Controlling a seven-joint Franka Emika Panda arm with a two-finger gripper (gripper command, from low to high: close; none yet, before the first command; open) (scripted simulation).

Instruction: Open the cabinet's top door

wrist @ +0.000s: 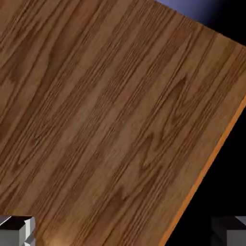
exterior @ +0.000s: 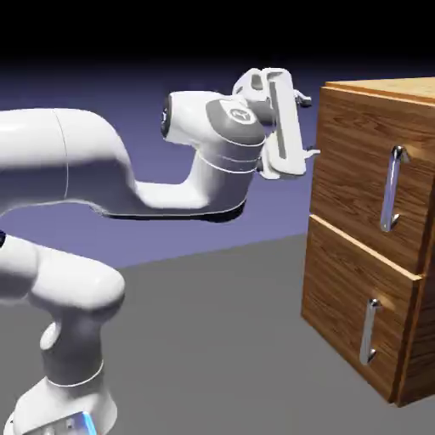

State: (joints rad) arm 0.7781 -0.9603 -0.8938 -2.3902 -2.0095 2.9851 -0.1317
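The cabinet (exterior: 408, 93) of brown wood grain stands at the exterior view's right. Its top door (exterior: 353, 170) lies flush with the front and carries a long vertical silver handle (exterior: 391, 189). My gripper (exterior: 308, 127) hovers just left of the door's upper left edge, open, with nothing between its fingers and well apart from the handle. In the hand view, wood grain of the cabinet (wrist: 105, 120) fills most of the picture, its edge running down the right. The grey fingertips (wrist: 17, 230) show at the bottom corners, wide apart; the handle is out of that view.
Below the top door sits a lower panel (exterior: 340, 297) with a shorter silver handle (exterior: 370, 331). The grey table (exterior: 212, 340) stretches between my base and the cabinet.
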